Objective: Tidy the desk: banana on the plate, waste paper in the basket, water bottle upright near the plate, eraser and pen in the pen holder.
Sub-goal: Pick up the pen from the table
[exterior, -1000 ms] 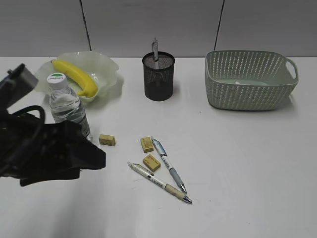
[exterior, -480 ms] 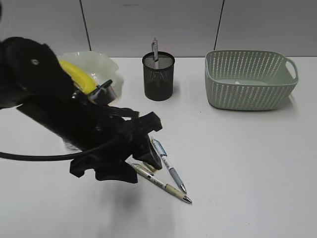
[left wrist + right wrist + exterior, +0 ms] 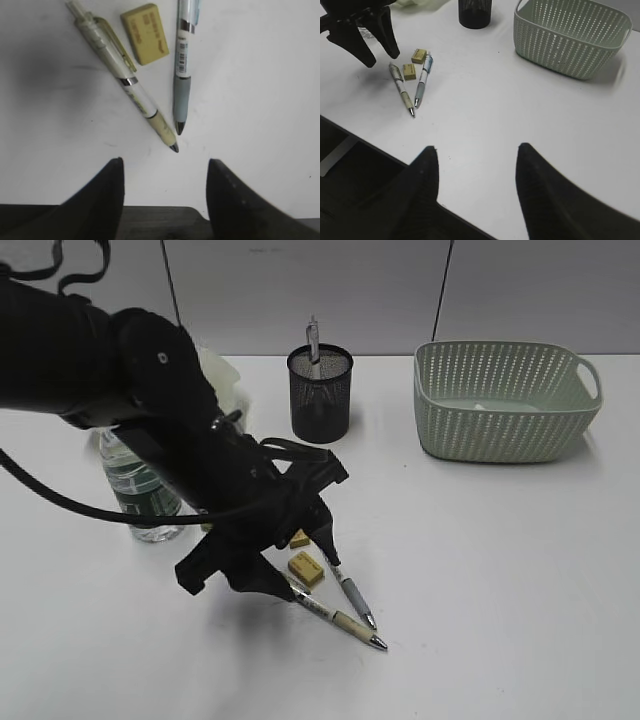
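A white desk (image 3: 500, 580) held two loose pens. A cream-barrelled pen (image 3: 125, 80) and a blue-grey pen (image 3: 183, 65) lay side by side with their tips converging. Two yellow erasers showed in the right wrist view; one eraser (image 3: 145, 33) lay between the pens' upper ends, and a second eraser (image 3: 419, 55) sat just beyond it. In the exterior view the left arm covered most of that second eraser.

The left gripper (image 3: 262, 562) hung just above the pens, its two dark fingers spread apart with nothing between them. The right gripper (image 3: 475, 185) hovered well apart over bare desk, fingers likewise parted and empty.

One black mesh pen holder (image 3: 320, 393) stood at the back with a single pen (image 3: 313, 340) sticking up from it. One sage-green basket (image 3: 505, 400) stood to its right; something pale lay on its floor, too unclear to identify. One water bottle (image 3: 140, 490) stood upright at the left, its cap hidden behind the arm. Only a sliver of the pale green plate (image 3: 222, 375) showed past the arm, and the banana was hidden from every view.
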Tool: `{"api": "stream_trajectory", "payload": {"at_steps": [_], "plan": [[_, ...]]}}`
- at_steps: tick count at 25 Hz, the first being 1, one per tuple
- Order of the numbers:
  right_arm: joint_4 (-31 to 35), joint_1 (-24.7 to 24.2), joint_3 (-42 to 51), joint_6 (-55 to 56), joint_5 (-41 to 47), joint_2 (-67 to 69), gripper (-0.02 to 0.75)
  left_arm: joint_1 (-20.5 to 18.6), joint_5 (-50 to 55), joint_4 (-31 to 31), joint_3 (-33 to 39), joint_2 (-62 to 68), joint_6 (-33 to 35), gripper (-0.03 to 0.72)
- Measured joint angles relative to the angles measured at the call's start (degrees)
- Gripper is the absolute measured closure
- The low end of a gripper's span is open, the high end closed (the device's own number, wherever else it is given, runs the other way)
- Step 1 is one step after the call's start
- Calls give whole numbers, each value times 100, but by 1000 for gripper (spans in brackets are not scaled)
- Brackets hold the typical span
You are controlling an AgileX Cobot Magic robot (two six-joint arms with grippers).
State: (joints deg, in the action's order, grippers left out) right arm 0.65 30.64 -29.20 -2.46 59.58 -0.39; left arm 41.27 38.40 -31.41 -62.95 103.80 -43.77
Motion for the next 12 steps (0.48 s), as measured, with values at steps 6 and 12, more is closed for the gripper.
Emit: {"api": "stream_trajectory", "payload": {"at_steps": [6,12], "plan": [[-29,0,0,0,0,0,335,2,36,-30,-58,330,-980,295],[4,0,0,0,0,0,335,57,10,-25,-226,699,-1296,296]]}}
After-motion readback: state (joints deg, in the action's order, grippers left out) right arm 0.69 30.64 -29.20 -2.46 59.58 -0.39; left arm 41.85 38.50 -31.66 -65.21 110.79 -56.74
